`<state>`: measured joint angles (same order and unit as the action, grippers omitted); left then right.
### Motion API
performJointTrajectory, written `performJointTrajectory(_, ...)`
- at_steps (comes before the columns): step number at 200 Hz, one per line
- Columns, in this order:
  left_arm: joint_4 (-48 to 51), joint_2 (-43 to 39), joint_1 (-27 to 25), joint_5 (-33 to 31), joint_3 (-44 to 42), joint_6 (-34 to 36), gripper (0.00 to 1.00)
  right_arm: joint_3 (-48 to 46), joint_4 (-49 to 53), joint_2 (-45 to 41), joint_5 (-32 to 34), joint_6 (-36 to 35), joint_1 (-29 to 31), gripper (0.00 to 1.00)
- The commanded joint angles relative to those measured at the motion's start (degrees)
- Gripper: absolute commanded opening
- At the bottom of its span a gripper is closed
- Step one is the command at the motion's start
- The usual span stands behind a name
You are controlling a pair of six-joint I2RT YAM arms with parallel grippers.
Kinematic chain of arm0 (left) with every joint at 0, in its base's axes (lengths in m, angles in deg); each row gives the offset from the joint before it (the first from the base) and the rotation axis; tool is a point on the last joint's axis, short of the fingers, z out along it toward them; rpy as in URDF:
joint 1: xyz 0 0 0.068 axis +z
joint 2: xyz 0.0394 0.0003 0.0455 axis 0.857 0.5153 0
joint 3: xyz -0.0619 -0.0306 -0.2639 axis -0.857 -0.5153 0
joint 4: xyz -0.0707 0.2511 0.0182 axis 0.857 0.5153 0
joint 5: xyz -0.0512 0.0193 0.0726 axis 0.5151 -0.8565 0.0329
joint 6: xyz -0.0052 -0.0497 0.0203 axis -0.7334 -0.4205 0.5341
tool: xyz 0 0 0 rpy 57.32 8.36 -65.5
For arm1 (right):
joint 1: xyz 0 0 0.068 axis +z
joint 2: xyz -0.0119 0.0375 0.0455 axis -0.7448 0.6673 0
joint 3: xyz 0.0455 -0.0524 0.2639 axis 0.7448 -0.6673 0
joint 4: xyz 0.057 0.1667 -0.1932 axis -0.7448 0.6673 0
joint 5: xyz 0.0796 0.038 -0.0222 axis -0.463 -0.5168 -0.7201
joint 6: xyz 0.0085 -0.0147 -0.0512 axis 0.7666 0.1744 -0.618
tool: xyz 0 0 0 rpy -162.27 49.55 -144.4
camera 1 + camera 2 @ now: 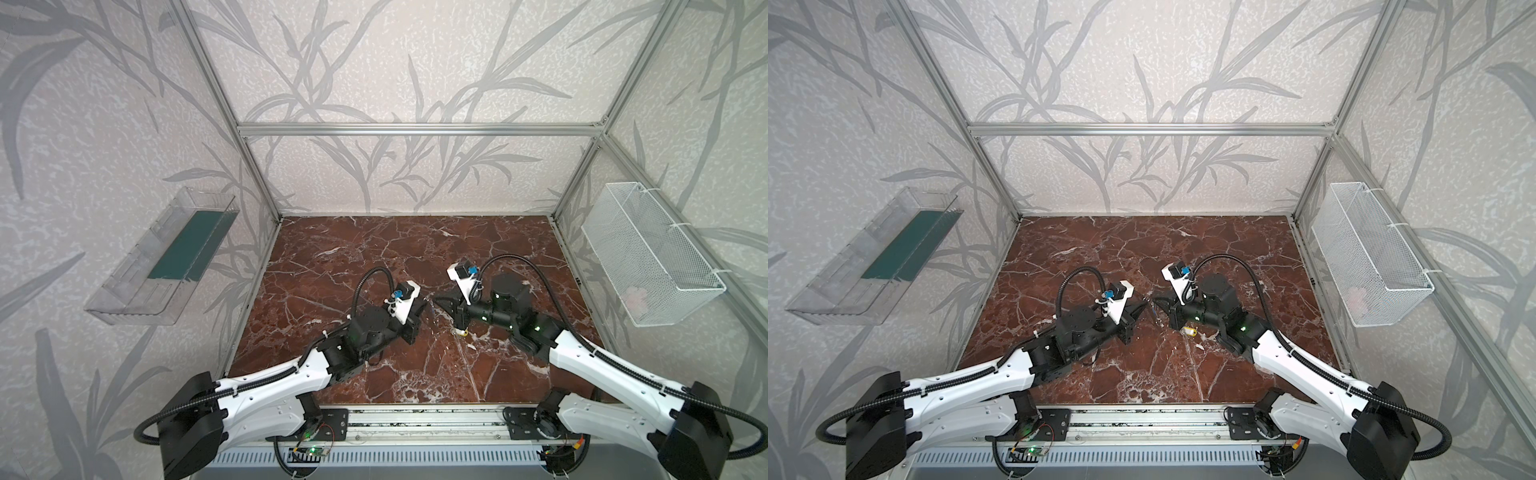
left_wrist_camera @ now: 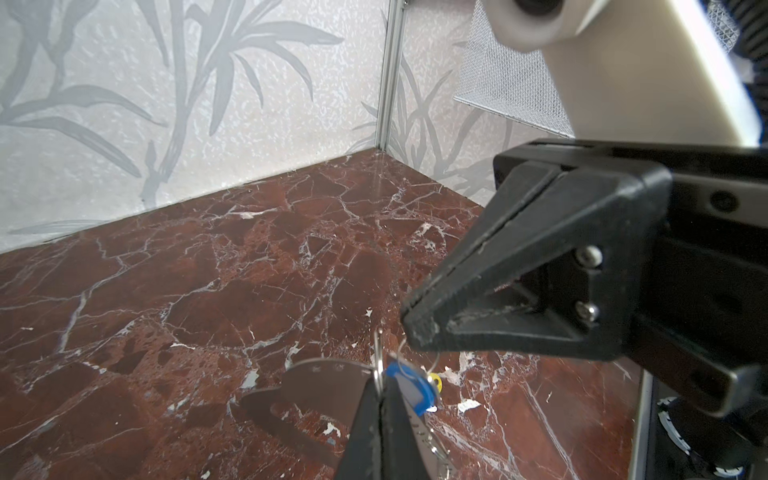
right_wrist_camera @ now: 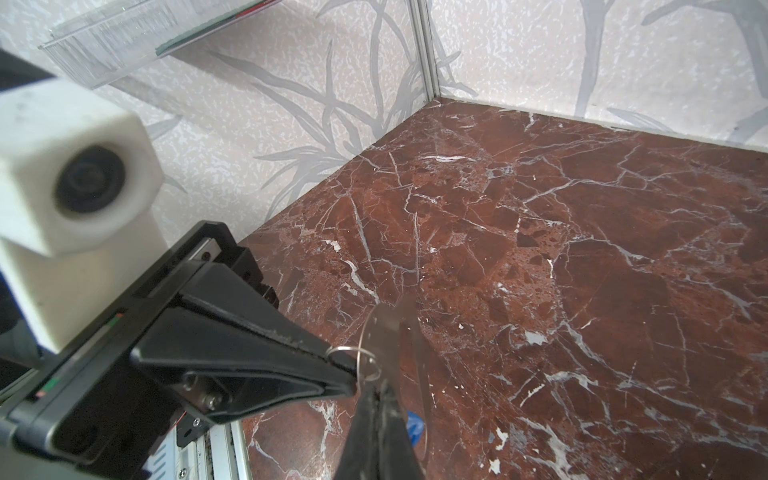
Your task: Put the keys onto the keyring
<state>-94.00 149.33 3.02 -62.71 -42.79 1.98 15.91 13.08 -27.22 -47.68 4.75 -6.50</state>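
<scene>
**Keyring plate held in the air at mid-table, blue key at its edge, yellow key on the marble**

Keyring [image 2: 328,386]: flat grey plate, off the surface, throwing a shadow on the table [image 1: 374,249]. It sits just behind the left gripper [image 2: 380,395], whose jaws are clenched, apparently on the plate's edge, with a silver ring running between them. The row of small holes shows along the plate's lower edge.

Blue key [image 2: 411,388]: right beside the left fingertips, touching or nearly touching the plate. A thin wire loop [image 2: 401,351] rises from it to the tip of the right gripper [image 2: 415,328]. That gripper's jaws are pressed together too. I cannot tell whether they pinch the wire or only meet it.

Right wrist view: the same loop [image 3: 353,357] lies between the left gripper's tip [image 3: 351,376] and the right gripper [image 3: 376,390].

Yellow key [image 1: 460,331]: lying loose on the marble, just below the right gripper and apart from both.

In both top views the two grippers meet tip to tip near the table's centre.
</scene>
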Motion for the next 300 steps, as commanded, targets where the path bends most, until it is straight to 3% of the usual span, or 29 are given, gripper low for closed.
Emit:
performJointTrajectory(1,-5.5,0.6,-1.9,-6.5,-0.7,-0.2,0.00,-1.1,-4.6,-0.6,3.2,2.5,1.4,0.00)
performJointTrajectory(35,-6.7,2.4,-5.0,-15.0,-0.1,0.5,0.00,-2.4,-7.5,-1.1,6.7,4.3,1.7,0.00)
performJointTrajectory(67,-7.6,4.0,-6.6,-19.3,0.2,0.1,0.00,-2.6,-7.9,-2.2,8.0,4.2,1.8,0.00)
performJointTrajectory(300,-8.8,6.3,-7.7,-14.8,1.9,1.8,0.00,-1.9,-7.6,-0.8,7.6,3.4,2.1,0.00)
